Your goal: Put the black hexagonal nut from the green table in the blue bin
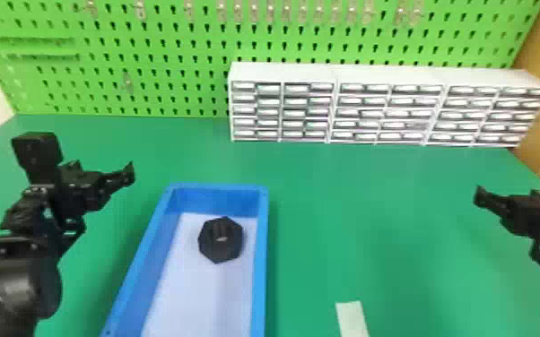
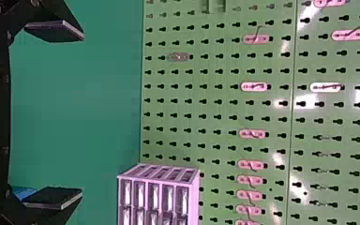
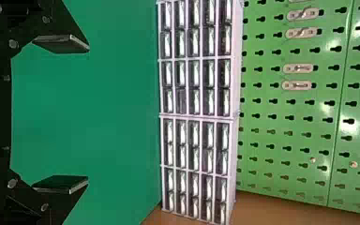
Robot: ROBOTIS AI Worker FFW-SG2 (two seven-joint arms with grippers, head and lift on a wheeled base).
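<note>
So the black hexagonal nut (image 1: 220,240) is sitting inside the long blue plastic bin (image 1: 262,264) on the green table (image 1: 385,251), which I'd call the placing step done. My left black two-finger gripper (image 2: 82,115) is out beside the bin with its fingers wide apart, and the right black two-finger gripper (image 3: 89,116) is over the table's right side, fingers apart too, so next I'd just back both arms off without bumping the bin wall.

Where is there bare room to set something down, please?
Widest patch: green table between blue bin and right claw, in front of white drawers. Smaller one: between bin and pegboard. Crowded: left of bin, by the left claw.
</note>
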